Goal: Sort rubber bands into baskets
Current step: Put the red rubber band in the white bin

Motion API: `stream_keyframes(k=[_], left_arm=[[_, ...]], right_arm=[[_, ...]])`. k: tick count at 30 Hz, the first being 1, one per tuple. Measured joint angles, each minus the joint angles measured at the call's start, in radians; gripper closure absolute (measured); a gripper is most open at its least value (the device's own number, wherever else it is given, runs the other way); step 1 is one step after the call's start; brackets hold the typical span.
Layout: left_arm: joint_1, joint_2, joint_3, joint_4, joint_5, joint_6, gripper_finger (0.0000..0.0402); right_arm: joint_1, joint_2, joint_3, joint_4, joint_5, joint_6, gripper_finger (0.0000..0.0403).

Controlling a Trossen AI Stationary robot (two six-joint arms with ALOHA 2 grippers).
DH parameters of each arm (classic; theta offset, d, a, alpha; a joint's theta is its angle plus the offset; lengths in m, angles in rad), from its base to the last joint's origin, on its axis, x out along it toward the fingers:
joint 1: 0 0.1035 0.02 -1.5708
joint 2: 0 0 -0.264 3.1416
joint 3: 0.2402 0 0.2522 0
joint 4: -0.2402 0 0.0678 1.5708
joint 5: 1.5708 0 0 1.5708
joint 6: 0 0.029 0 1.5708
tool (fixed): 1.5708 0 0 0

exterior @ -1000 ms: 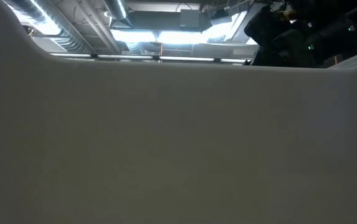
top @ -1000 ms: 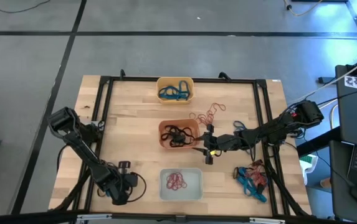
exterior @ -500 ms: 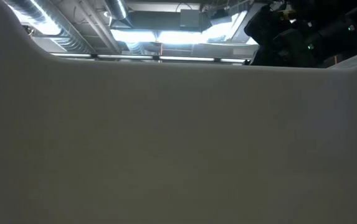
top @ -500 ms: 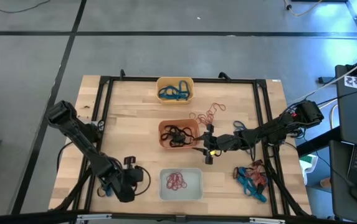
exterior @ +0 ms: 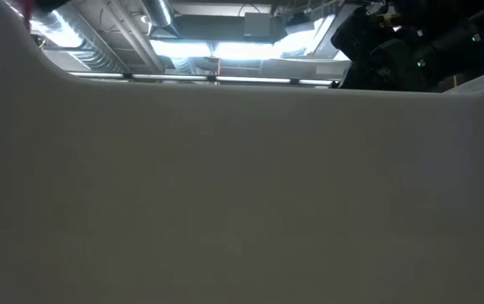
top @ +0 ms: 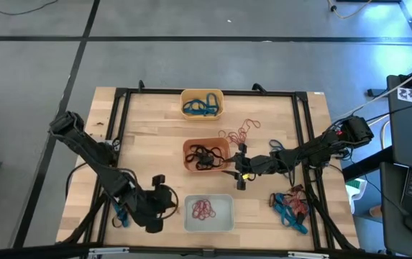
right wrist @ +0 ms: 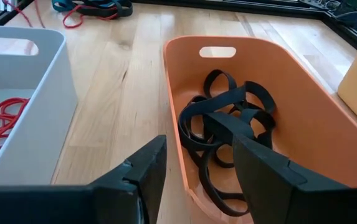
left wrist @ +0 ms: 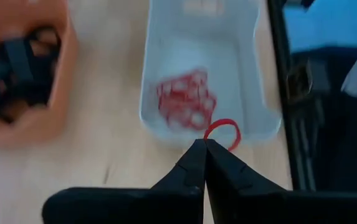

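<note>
My left gripper point(left wrist: 204, 144) is pinched tight on one red band point(left wrist: 222, 132). It hangs at about 7 o'clock on the table point(top: 155, 137), just beside the white basket point(top: 223, 221). The little red loop sticks out past the tips, over the near rim of that basket. Inside the white basket I see a small heap of red bands point(left wrist: 184, 106).

My right gripper point(right wrist: 194, 162) has its fingers spread apart with nothing in them. It sits near the middle of the table, at the edge of the orange basket point(right wrist: 303, 124), which holds a tangle of black bands point(right wrist: 228, 124).

The yellow basket point(top: 202, 93) is at 12 o'clock with blue bands point(top: 200, 106) in it. Some loose red bands point(top: 238, 132) lie just past the orange basket toward 1 o'clock. A mixed pile of bands point(top: 290, 207) waits at 5 o'clock.
</note>
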Motion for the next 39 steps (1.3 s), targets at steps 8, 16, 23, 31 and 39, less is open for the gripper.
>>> stream_keyframes(k=[8, 16, 23, 31, 39], left_arm=[[0.039, 0.0, 0.032, 0.247, -0.014, 0.225, 0.0397], [0.081, 0.0, 0.032, 0.4, -0.014, 0.341, 0.0395], [0.11, 0.0, 0.02, 0.468, -0.014, 0.406, 0.0399], [0.12, 0.081, -0.024, 0.517, -0.012, 0.359, 0.0391], [0.12, 0.163, -0.024, 0.539, -0.012, 0.341, 0.0391]], right_arm=[[0.0, 0.0, 0.0, 0.0, 0.0, 0.0, 0.0221], [0.0, 0.0, 0.0, -0.002, 0.0, 0.0, 0.0221], [0.0, 0.0, 0.0, -0.002, 0.0, 0.0, 0.0221], [0.0, 0.0, 0.0, -0.005, -0.001, 0.0, 0.0221], [0.0, 0.0, 0.0, -0.003, -0.003, 0.0, 0.0221]])
